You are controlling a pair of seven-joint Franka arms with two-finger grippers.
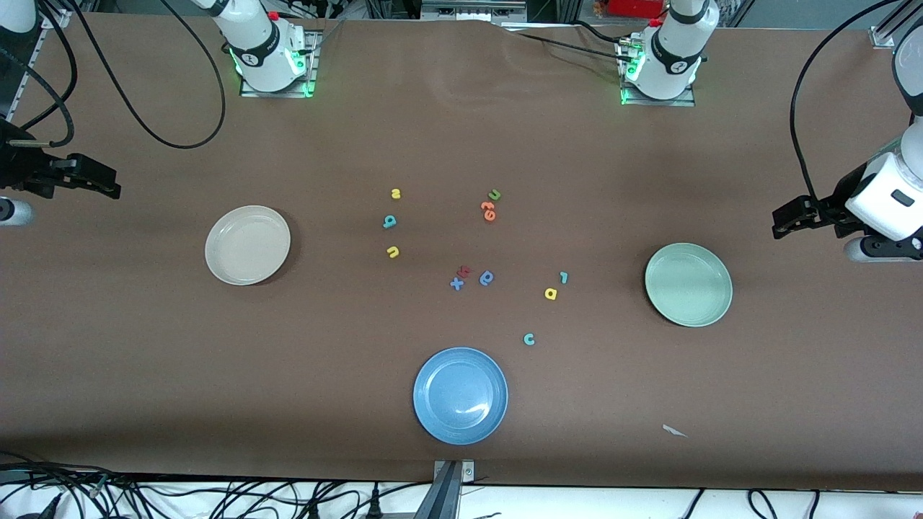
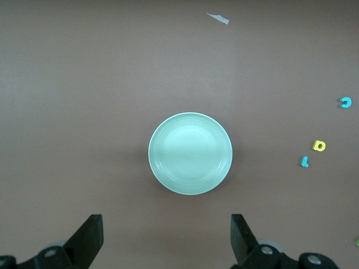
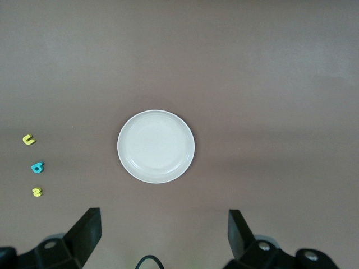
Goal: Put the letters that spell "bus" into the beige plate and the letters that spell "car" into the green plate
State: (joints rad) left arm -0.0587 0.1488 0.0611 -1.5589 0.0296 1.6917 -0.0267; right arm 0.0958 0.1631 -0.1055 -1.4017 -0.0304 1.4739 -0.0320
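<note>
So I'm just starting: left gripper (image 2: 165,241) hanging wide open, empty, over green plate (image 1: 689,285); right gripper (image 3: 162,241) wide open, empty, over beige plate (image 1: 247,245). Next I'm reaching for teal b (image 1: 389,222).

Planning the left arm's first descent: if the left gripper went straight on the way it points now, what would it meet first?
Probably the green plate: the left gripper, open and empty, points down at the table with the plate nearly centred ahead. It may land on bare table just beside the rim; depth is unclear.

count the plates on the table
3: the beige plate toward the right arm's end, the green plate toward the left arm's end, the blue plate nearest the front camera.
</note>
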